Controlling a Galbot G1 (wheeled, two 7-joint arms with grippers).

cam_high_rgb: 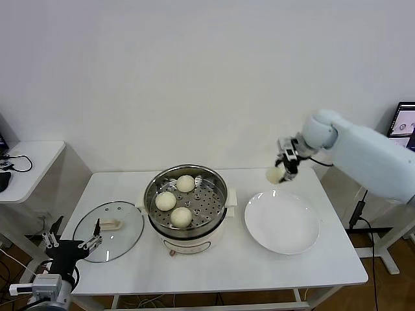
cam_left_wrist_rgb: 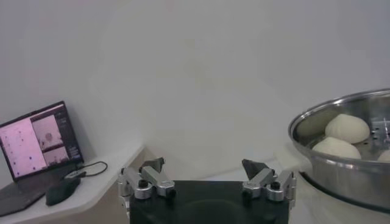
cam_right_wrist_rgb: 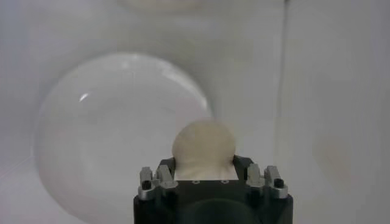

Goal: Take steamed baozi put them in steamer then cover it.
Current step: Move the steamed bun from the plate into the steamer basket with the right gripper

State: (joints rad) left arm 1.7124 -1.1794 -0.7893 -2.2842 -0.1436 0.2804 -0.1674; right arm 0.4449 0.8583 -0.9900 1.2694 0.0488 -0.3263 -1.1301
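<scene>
Head view, largest first: white table (cam_high_rgb: pixel 214 269), carrying everything within reach of both arms. Steamer (cam_high_rgb: pixel 186 201) at centre, left uncovered so buns can drop straight onto the perforated tray; three steamed baozi (cam_high_rgb: pixel 175 201) already inside, spread along the left side of the tray, leaving free room on the right. White plate (cam_high_rgb: pixel 282 221) just right of the steamer, now bare, apparently the spot the buns came from. Glass lid (cam_high_rgb: pixel 108 229) lying flat on the left near side, handle up, kept apart from the pot until loading ends, probably for the left arm to fetch.

Right end effector (cam_high_rgb: pixel 283 167) raised above the far edge of the plate, clenched on the fourth bun (cam_right_wrist_rgb: pixel 203 146), lifted high enough to clear the steamer rim on the way left. Left end effector (cam_left_wrist_rgb: pixel 204 179) parked high at the near left corner beside the lid, released, nothing between its fingers, likely waiting for the covering step.
</scene>
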